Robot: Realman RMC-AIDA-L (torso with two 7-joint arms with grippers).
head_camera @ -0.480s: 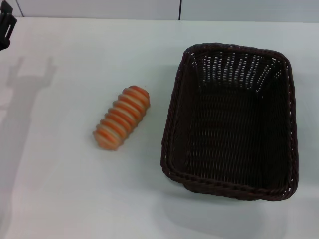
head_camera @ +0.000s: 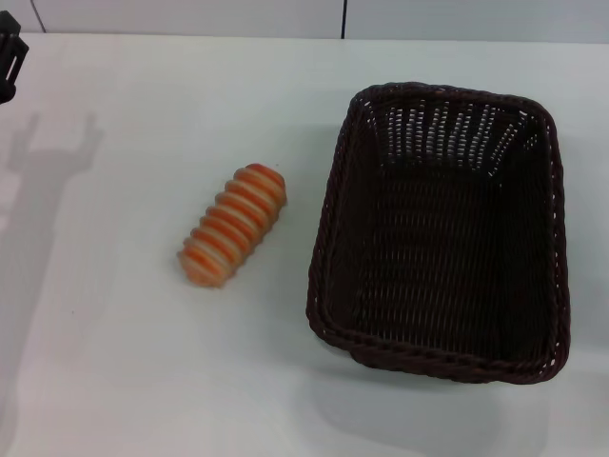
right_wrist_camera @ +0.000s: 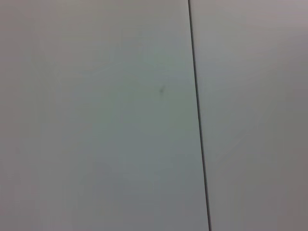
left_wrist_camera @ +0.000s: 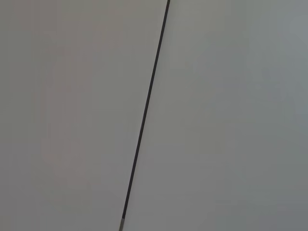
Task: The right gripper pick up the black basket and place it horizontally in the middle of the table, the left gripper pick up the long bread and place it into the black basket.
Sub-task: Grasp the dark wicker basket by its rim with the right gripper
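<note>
The left hand [head_camera: 9, 55] has edged slightly outward at the far-left corner (grip unreadable); the black basket [head_camera: 442, 233] and long bread [head_camera: 233, 225] lie untouched on the table [head_camera: 143, 381], right hand unseen, nothing begun.

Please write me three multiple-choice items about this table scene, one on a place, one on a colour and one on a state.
1. Where does the bread lie?
A. inside the basket
B. on the table, on the basket's left
C. on the basket's rim

2. What colour are the bread's stripes?
A. orange and cream
B. green and white
C. blue and grey

3. What is in the basket?
A. two loaves
B. a cloth
C. nothing

Answers:
1 B: the loaf rests on the white table, apart from the basket.
2 A: its ridges alternate orange and cream.
3 C: only bare weave shows inside.
</note>
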